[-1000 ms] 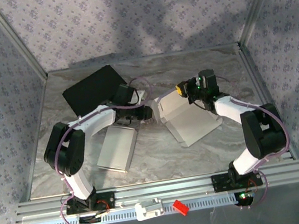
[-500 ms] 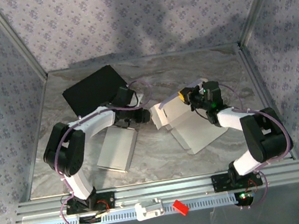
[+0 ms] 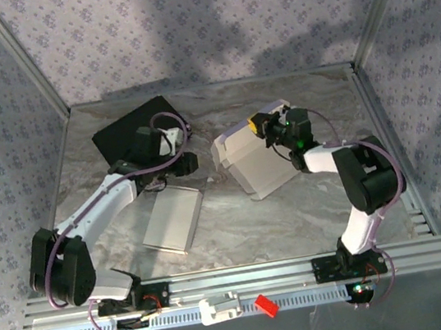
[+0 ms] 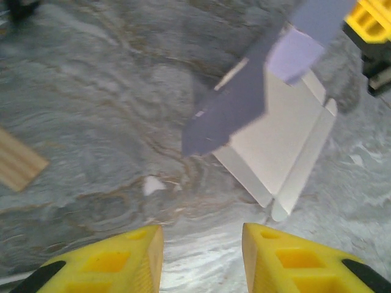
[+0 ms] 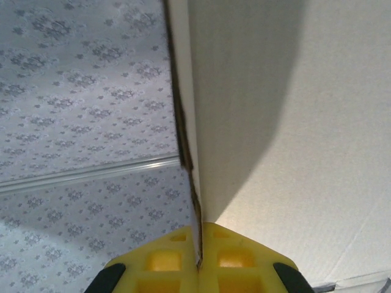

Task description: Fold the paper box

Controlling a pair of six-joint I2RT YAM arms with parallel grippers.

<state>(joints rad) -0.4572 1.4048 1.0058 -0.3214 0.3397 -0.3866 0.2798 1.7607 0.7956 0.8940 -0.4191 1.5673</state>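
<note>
The white paper box (image 3: 246, 161) lies partly folded on the marble table, one panel raised. My right gripper (image 3: 265, 125) is shut on the edge of that raised panel at the box's back right. In the right wrist view the thin card edge (image 5: 186, 140) runs down into the closed yellow fingers (image 5: 241, 259) of the right gripper (image 5: 198, 238). My left gripper (image 3: 190, 164) hovers left of the box, apart from it. Seen from the left wrist, the left gripper (image 4: 201, 238) stands open over bare table, with the box (image 4: 275, 140) ahead to the right.
A black sheet (image 3: 126, 133) lies at the back left. A flat grey-white folded card (image 3: 173, 219) rests near the table's front left. A white part (image 3: 219, 308) and a red part (image 3: 264, 304) sit on the front rail. Patterned walls enclose the table.
The right gripper has moved left and toward the back, raising the panel and dragging the box left. The left arm's elbow has swung out left and its gripper has drawn back from the box.
</note>
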